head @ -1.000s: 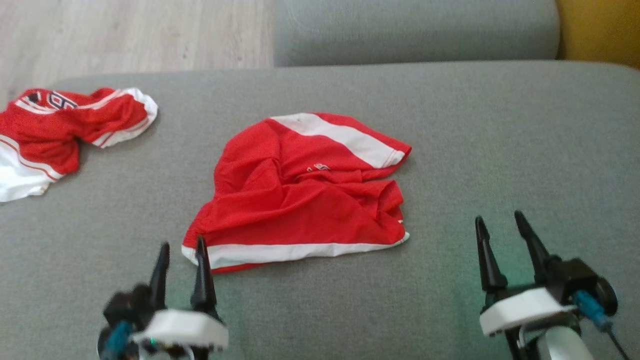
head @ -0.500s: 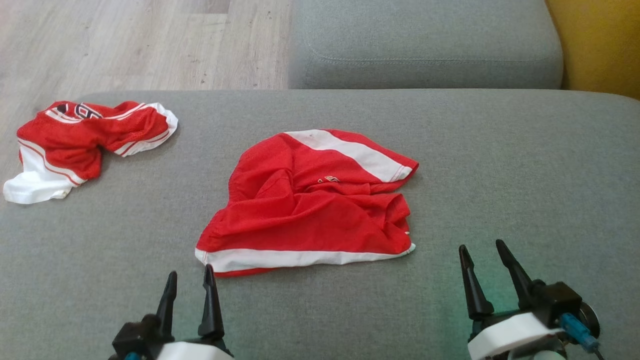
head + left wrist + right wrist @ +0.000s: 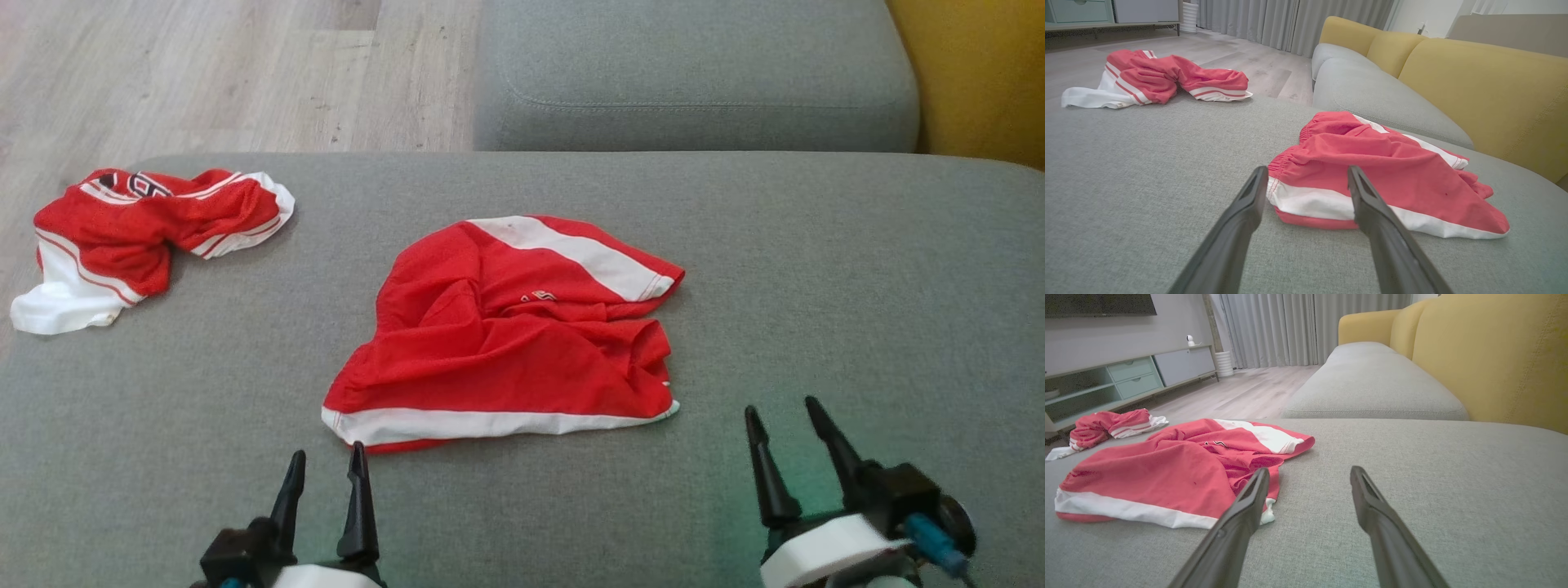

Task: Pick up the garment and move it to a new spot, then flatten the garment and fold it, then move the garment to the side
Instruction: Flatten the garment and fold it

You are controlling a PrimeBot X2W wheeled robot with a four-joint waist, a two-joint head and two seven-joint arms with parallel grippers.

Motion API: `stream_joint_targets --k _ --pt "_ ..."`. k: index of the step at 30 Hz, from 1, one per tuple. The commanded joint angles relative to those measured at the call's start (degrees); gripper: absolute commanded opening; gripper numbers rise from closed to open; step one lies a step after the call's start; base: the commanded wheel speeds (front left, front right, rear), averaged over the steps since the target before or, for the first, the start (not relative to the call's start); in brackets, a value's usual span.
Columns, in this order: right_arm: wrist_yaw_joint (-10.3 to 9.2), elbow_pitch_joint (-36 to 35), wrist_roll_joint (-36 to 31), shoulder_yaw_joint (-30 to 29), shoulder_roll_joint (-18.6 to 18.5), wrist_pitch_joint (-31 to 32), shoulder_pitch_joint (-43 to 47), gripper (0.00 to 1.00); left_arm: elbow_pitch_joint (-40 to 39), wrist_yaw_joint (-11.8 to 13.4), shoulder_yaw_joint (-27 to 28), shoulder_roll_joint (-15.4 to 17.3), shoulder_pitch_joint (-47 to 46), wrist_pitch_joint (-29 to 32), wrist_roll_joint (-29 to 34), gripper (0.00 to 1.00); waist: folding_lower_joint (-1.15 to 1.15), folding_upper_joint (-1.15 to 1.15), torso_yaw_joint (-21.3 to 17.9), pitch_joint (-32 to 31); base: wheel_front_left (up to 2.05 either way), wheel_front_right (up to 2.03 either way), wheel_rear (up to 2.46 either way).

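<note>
The garment (image 3: pixel 506 343), red shorts with white bands, lies crumpled in the middle of the grey sofa seat (image 3: pixel 857 269). My left gripper (image 3: pixel 326 451) stands open just short of the garment's near left corner, its fingers apart from the white hem. In the left wrist view that hem corner of the garment (image 3: pixel 1392 163) lies just beyond my left gripper (image 3: pixel 1307 169). My right gripper (image 3: pixel 780 406) stands open over bare cushion, to the right of the garment's near right corner. In the right wrist view the garment (image 3: pixel 1167 469) lies left of my right gripper (image 3: pixel 1310 469).
A second red and white garment (image 3: pixel 139 229) lies bunched at the seat's far left edge. Beyond the seat are another grey cushion (image 3: pixel 694 73), a yellow backrest (image 3: pixel 971 73) at the right and wooden floor (image 3: pixel 204 73) at the far left.
The head camera has tilted, shifting the whole picture. The left gripper has drawn back a little from the garment and the right one has come nearer to it; the left fingertips no longer overlap its hem. Both stay open.
</note>
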Motion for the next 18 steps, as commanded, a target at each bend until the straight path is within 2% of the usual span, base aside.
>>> stream_joint_targets --k 1,8,18 --pt "-0.04 -1.23 -0.91 1.89 -0.29 -0.63 -1.42 1.00 -2.00 0.47 1.61 0.41 -1.59 -0.26 0.55 1.00 0.00 0.00 0.18 0.07 0.00 0.00 0.00" --pt "-0.04 4.05 -9.50 3.78 -0.29 3.54 -5.53 1.00 -2.00 0.57 1.08 0.45 -1.90 -0.14 0.63 1.00 0.00 0.00 1.95 0.83 0.00 0.00 0.00" --pt "-0.04 14.42 -14.48 2.57 -0.29 4.17 -13.26 1.00 -2.50 0.85 0.90 0.46 -2.88 -0.41 0.80 1.00 0.00 0.00 5.79 4.59 0.00 0.00 0.00"
